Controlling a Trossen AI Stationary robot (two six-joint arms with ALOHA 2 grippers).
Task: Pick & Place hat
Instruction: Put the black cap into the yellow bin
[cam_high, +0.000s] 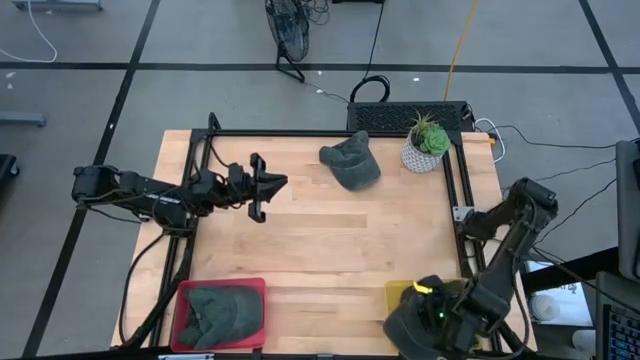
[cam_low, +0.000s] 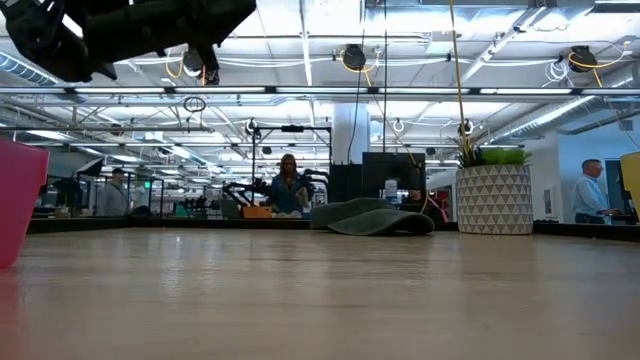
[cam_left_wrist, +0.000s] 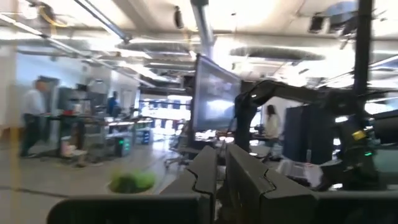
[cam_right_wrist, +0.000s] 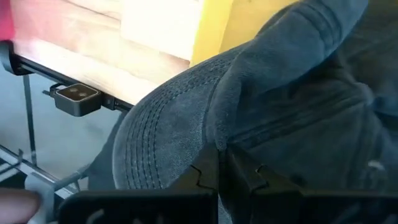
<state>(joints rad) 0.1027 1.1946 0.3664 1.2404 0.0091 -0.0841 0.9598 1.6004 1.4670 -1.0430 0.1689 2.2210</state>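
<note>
Held hat (cam_right_wrist: 261, 99): dark grey-green cap pinched in the right gripper (cam_right_wrist: 225, 180); its stitched brim curves out beside the fingers; in the high view it hangs as a dark bundle (cam_high: 408, 328) at the table's near right corner, over the yellow bin and covering much of it
Right gripper: fingers pressed together with the hat's cloth caught between them; in the high view it sits low at the near right corner (cam_high: 440, 318), the arm folded back along the table's right side
Yellow bin (cam_high: 400, 294): on the near right part of the table; its yellow wall also shows behind the hat in the right wrist view (cam_right_wrist: 214, 31)
Second hat (cam_high: 350, 163): lies loose on the wood toward the far side, near the plant but apart from it; in the low view a flat dark heap (cam_low: 372, 218) beside the pot
Third hat (cam_high: 222, 312): crumpled inside the red bin (cam_high: 184, 292) at the near left corner
Left gripper (cam_high: 262, 186): raised over the left half of the table, pointing toward the middle; fingers (cam_left_wrist: 205, 177) nearly together with only a thin slit between them, nothing in them; well apart from every hat
Plant (cam_high: 428, 142): green tuft in a patterned white pot at the far right of the table
Table (cam_high: 330, 240): pale wood planks with a black frame round it
Room: people stand at desks beyond the table in the low view
</note>
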